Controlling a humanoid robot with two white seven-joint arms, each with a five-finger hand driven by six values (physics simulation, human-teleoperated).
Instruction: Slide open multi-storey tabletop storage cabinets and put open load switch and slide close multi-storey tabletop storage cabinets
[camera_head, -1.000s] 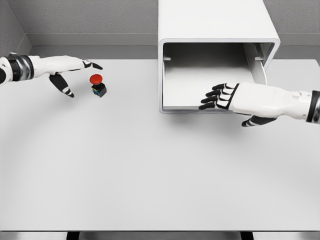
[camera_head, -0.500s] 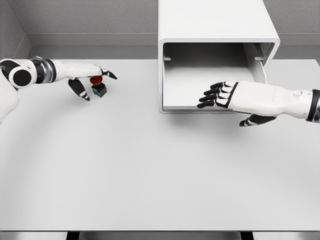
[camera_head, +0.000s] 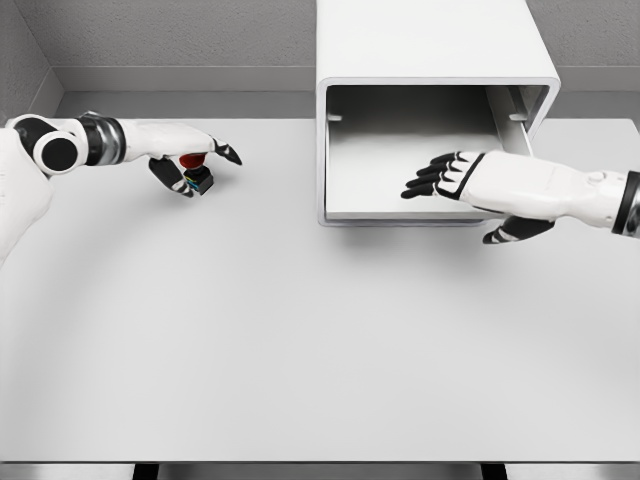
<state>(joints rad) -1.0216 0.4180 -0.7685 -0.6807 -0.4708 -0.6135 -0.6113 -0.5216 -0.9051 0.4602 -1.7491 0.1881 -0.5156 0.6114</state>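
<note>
At the upper left of the frame the left hand (camera_head: 190, 160) curls around the red-capped switch (camera_head: 195, 172), which stands on the desk (camera_head: 300, 340); its fingers (camera_head: 225, 153) and thumb bracket it, seemingly grasping, though contact is hard to confirm. At the right, the right hand (camera_head: 450, 178) hovers over the open drawer (camera_head: 400, 160) of the cabinet (camera_head: 430, 40), fingers loosely spread, holding nothing.

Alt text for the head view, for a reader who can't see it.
The left hand closes around a red-capped load switch on a white table. The right hand hovers open at the pulled-out drawer of a white cabinet.
</note>
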